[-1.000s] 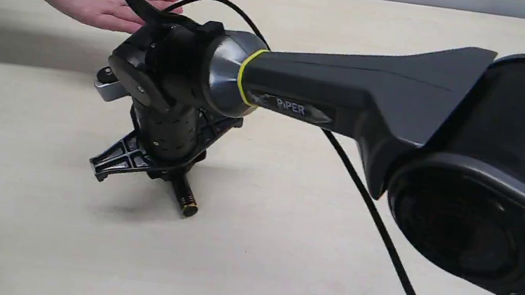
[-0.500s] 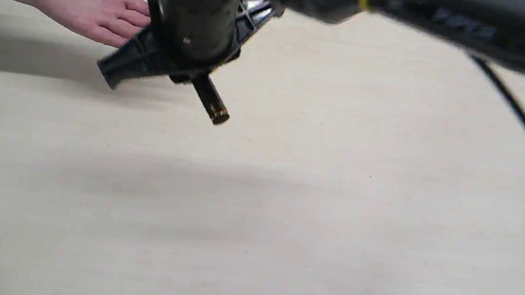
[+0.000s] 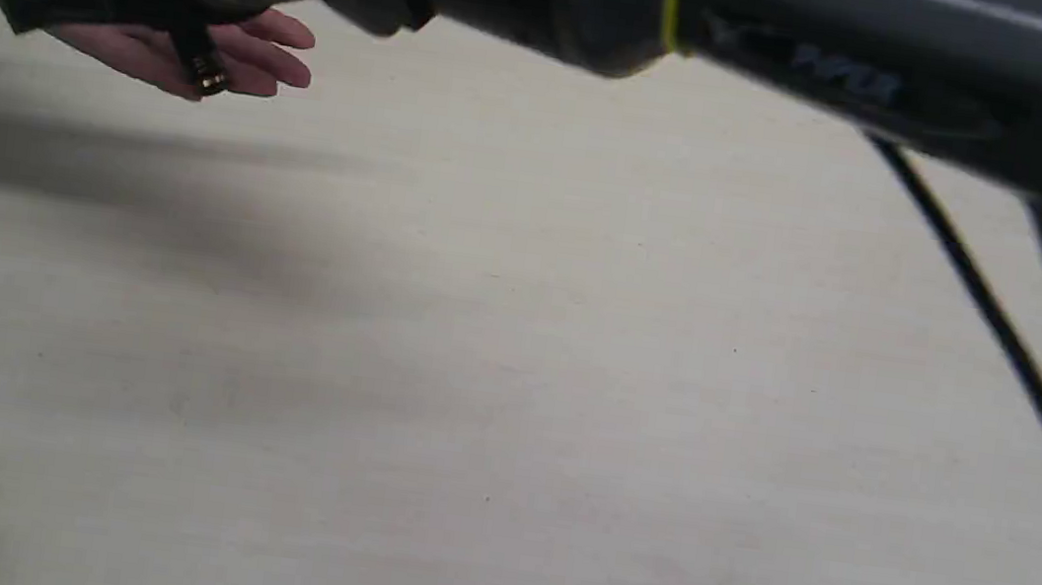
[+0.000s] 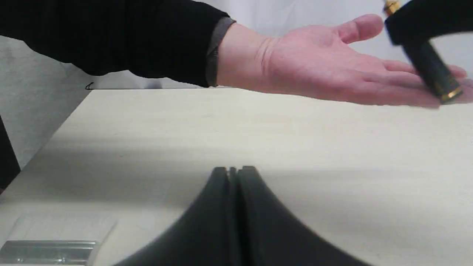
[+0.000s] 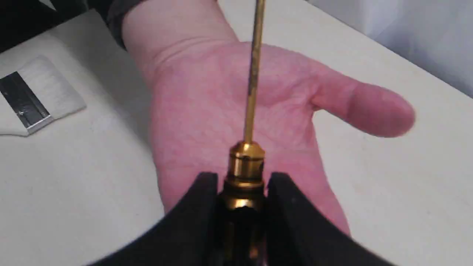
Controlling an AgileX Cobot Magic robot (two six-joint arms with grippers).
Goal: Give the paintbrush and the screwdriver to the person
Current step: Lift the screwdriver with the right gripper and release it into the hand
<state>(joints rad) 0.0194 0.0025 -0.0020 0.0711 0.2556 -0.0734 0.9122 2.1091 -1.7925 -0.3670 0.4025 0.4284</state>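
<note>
Your right jaws clamped the slim black-handled, gold-ringed screwdriver (image 5: 245,162) over the person's bare open palm (image 5: 199,107); left jaws sat together; release seemed due.

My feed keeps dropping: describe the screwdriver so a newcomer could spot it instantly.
Find the person's open hand, palm up above the pale table. Over the palm, the right gripper is shut on the screwdriver. Its thin gold shaft and black handle set it apart from the flat, white-bristled paintbrush lying on the table.
</note>
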